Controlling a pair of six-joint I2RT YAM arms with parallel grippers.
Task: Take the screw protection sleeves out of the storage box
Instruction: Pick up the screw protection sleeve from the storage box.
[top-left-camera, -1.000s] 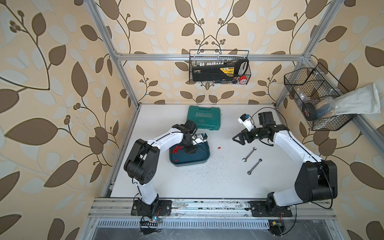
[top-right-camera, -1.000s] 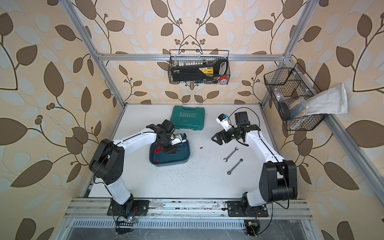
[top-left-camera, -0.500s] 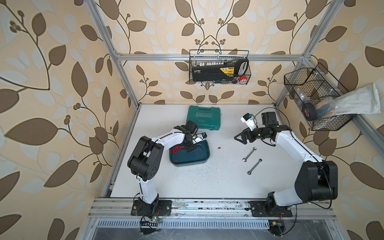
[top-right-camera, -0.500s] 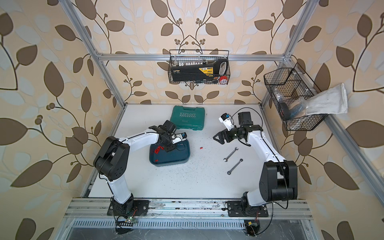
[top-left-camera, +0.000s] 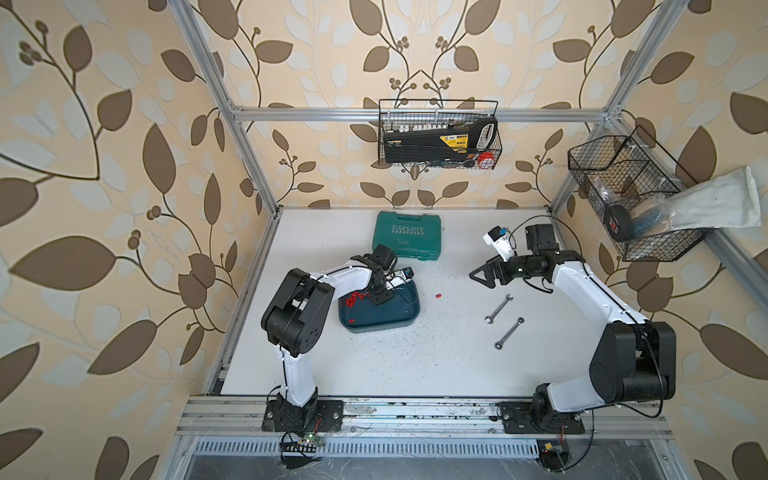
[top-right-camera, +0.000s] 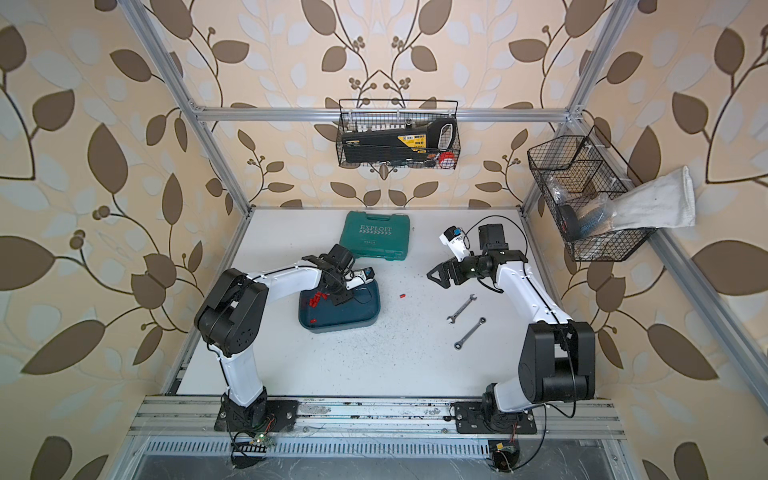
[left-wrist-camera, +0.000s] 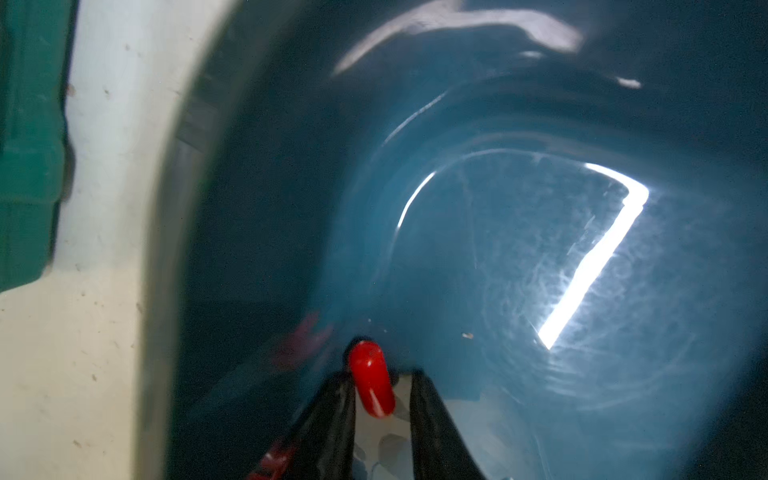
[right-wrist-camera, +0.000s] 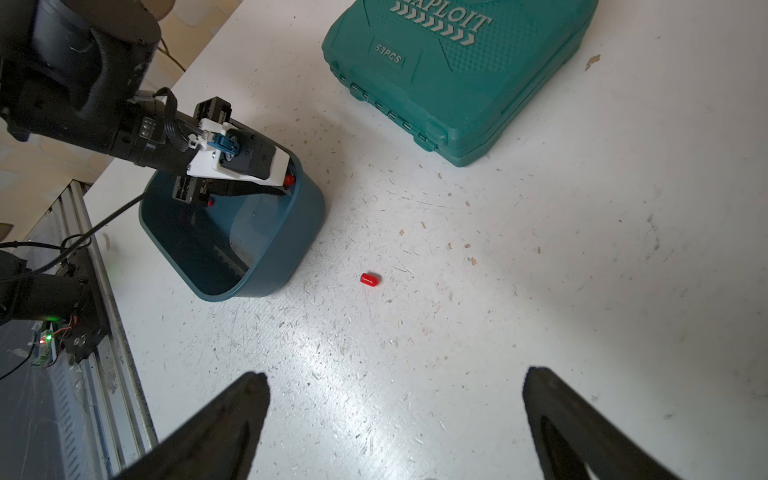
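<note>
The dark teal storage box (top-left-camera: 376, 328) (top-right-camera: 338, 326) lies left of the table's middle. Several red screw protection sleeves (top-left-camera: 355, 298) (top-right-camera: 316, 300) cluster at its left wall. My left gripper (top-left-camera: 381, 297) (left-wrist-camera: 382, 376) reaches down inside the box. Its jaws stand narrowly apart around one sleeve (left-wrist-camera: 371, 378), which touches one finger and leaves a gap to the other. Another sleeve (top-left-camera: 437, 296) (right-wrist-camera: 369, 279) lies on the table right of the box. My right gripper (top-left-camera: 478, 276) (right-wrist-camera: 395, 373) hovers wide open and empty to the right of that sleeve.
A green "EXPLOIT" case (top-left-camera: 407, 235) (right-wrist-camera: 457, 75) lies behind the box. Two wrenches (top-left-camera: 498, 308) (top-left-camera: 509, 332) rest on the right of the table. Wire baskets hang on the back wall (top-left-camera: 438, 139) and the right frame (top-left-camera: 631, 199).
My left gripper's jaws have narrowed around a sleeve inside the box. The right gripper has drifted slightly to the right and stays wide open.
</note>
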